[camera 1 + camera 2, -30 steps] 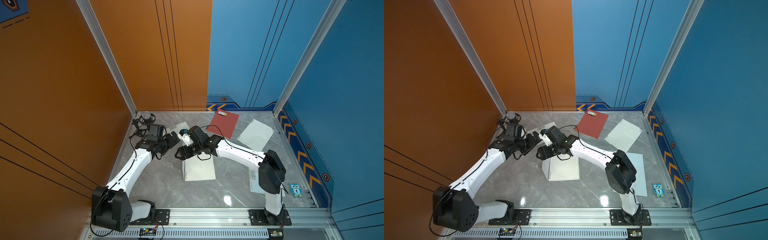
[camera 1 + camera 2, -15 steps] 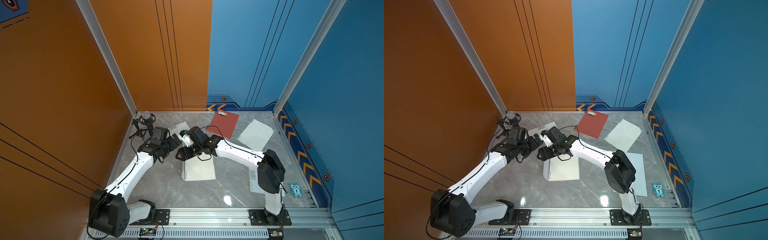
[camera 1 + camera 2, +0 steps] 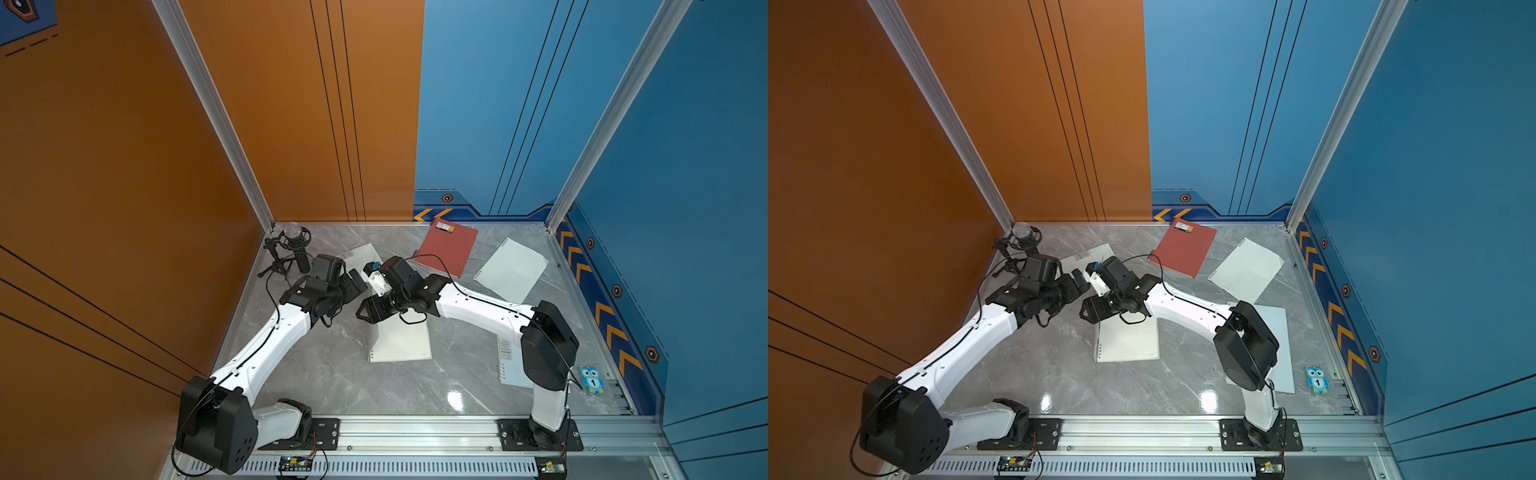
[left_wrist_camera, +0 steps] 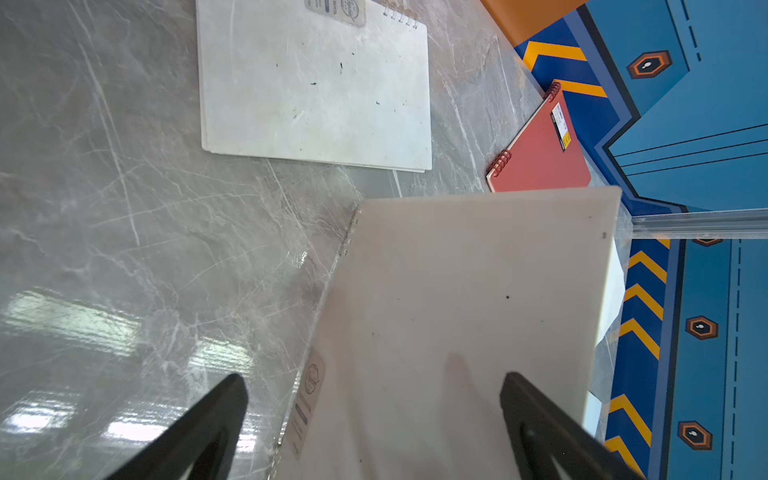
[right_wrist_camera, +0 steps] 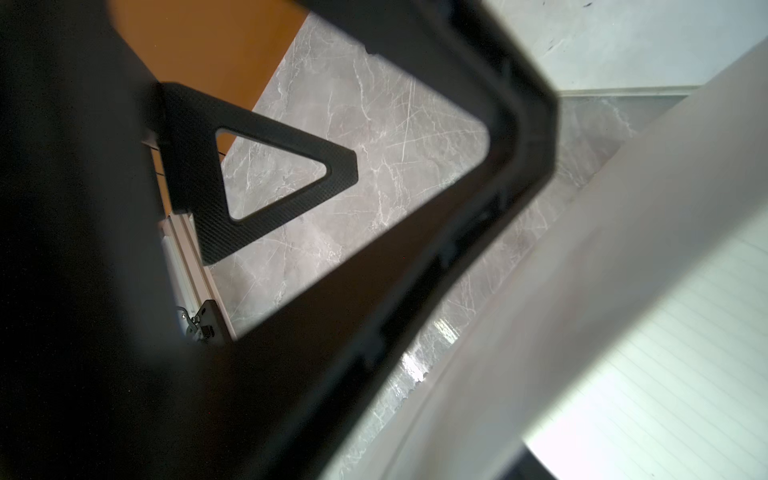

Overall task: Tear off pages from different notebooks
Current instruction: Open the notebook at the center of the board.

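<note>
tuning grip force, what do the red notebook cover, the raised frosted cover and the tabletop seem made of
Red notebook cover: likely matte plastic or card, flat even colour.
Frosted cover: probably translucent matte plastic; milky, smooth, unlined.
Tabletop: glossy marble-look stone or laminate, grey veining, bright reflections.

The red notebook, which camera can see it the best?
Both top views win: the red notebook lies whole and closed, its label showing. The left wrist view shows the red notebook closer, with its spiral, but a frosted notebook cover in front hides part. The right wrist view does not show it.
</note>
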Robot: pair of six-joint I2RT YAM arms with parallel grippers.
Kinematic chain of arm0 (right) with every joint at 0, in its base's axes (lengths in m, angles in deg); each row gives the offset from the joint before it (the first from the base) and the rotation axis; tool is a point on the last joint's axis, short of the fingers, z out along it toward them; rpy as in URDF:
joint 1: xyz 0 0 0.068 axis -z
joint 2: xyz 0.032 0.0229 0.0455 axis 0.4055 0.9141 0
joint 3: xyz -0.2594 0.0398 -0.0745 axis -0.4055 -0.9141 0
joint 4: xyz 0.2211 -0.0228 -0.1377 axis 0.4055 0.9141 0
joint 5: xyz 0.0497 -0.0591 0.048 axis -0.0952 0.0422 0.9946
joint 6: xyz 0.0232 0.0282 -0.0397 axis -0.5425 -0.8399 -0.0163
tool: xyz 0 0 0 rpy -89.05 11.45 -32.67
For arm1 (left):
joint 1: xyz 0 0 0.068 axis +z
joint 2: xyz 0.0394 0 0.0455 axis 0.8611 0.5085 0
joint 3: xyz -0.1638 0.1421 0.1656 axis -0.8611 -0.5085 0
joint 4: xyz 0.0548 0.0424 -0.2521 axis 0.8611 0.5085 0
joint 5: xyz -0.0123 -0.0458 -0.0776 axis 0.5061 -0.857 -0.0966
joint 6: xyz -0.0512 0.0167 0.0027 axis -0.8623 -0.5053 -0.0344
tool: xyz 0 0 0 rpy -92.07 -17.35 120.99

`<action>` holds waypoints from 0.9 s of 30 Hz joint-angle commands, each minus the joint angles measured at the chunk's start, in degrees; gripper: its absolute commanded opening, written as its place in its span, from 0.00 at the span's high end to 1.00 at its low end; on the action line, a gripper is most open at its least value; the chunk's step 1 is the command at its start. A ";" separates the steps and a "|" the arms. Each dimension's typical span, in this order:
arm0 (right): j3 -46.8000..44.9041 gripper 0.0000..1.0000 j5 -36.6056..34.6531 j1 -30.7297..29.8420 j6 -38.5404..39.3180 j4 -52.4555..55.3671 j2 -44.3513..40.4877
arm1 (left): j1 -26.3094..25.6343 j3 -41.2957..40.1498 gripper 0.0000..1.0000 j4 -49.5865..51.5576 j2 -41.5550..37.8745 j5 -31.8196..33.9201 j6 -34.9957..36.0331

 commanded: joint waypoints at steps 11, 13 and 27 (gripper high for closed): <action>-5.74 0.70 7.34 -2.71 5.80 -6.46 -4.50 | 2.47 3.27 0.02 -7.24 0.64 -4.95 -1.79; -6.42 0.72 7.31 -2.41 5.68 -6.87 -4.98 | 3.64 3.22 0.02 -7.21 0.55 -5.93 -2.18; -7.52 0.81 6.47 -1.51 5.25 -7.86 -5.14 | 5.64 5.73 0.02 -7.24 0.10 -7.74 -2.86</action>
